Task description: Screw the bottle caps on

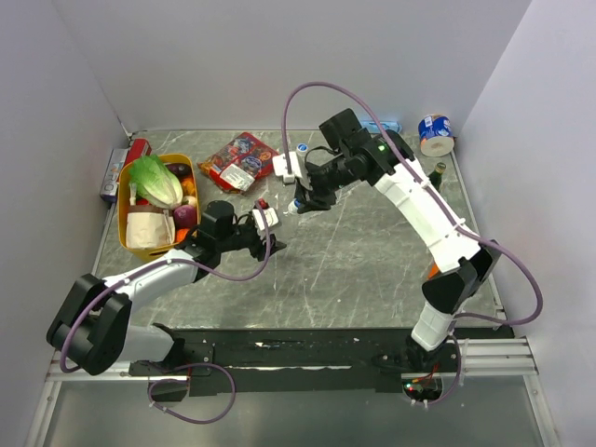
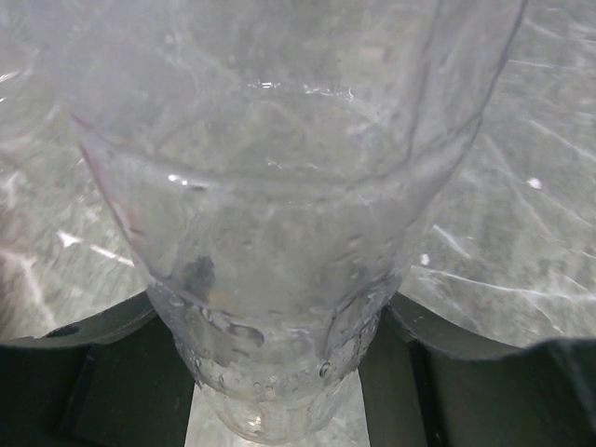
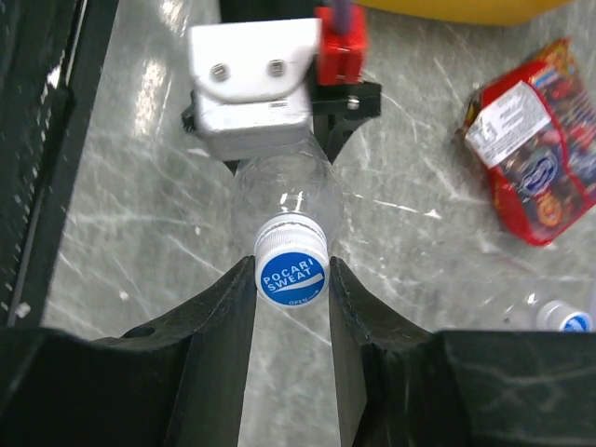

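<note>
Bottle cap (image 3: 291, 277), blue with white "POCARI SWEAT" lettering above a ribbed white skirt, is seen seated on the neck of a clear bottle (image 3: 284, 200) held off the table (image 1: 354, 270) near its middle, between the two arms. The bottle is colourless, and droplets are seen inside its wall in the left wrist view. The right gripper (image 3: 291, 270) is closed onto the cap, one dark finger pressed to each side. The bottle's other end is clamped by the left gripper (image 2: 279, 321), whose fingers are closed against the wall. The left arm is stretched low from the near left corner; the right arm is arched over from the near right, its wrist bent towards the left arm. A second bottle (image 3: 549, 315), also capped in blue, is seen near a red snack packet (image 1: 240, 160). A yellow basket (image 1: 124, 209) at far left is filled with a leafy green vegetable (image 1: 154, 182), a pale pouch (image 1: 149, 226) and dark red produce (image 1: 184, 214).
</note>
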`<action>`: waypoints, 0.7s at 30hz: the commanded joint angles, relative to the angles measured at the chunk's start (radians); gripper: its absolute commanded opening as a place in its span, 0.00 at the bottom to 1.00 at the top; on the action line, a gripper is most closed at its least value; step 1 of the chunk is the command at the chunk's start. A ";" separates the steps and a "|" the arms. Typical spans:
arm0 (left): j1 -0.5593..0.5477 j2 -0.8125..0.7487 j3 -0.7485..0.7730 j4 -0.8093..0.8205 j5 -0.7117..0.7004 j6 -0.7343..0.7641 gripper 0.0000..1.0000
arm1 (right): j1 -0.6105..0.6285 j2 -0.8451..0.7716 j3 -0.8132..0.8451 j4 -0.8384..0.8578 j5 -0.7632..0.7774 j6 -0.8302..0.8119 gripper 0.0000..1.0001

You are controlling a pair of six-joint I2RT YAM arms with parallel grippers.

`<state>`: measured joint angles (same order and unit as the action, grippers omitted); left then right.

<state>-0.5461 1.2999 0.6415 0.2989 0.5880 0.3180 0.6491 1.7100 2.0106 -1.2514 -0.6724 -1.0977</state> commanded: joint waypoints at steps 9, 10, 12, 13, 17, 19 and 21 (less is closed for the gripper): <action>-0.029 -0.034 0.052 0.272 -0.318 -0.103 0.01 | 0.006 0.217 0.211 0.001 0.031 0.633 0.23; -0.034 -0.034 0.050 0.278 -0.335 -0.106 0.01 | 0.006 0.221 0.206 0.024 0.037 0.715 0.23; -0.043 -0.031 0.052 0.290 -0.378 -0.112 0.01 | 0.004 0.214 0.166 0.061 0.072 0.795 0.23; -0.048 -0.031 0.055 0.290 -0.423 -0.115 0.01 | 0.006 0.214 0.159 0.072 0.079 0.844 0.22; -0.060 -0.024 0.067 0.283 -0.508 -0.140 0.01 | 0.011 0.235 0.155 0.083 0.117 0.969 0.18; -0.063 -0.019 0.066 0.273 -0.524 -0.135 0.01 | 0.009 0.250 0.174 0.079 0.117 1.022 0.15; -0.063 -0.014 0.061 0.261 -0.534 -0.128 0.01 | 0.009 0.264 0.204 0.079 0.117 1.042 0.14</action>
<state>-0.5911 1.3025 0.6415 0.3271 0.1108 0.2222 0.6254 1.9060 2.1948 -1.1019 -0.5041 -0.2272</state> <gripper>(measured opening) 0.616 0.409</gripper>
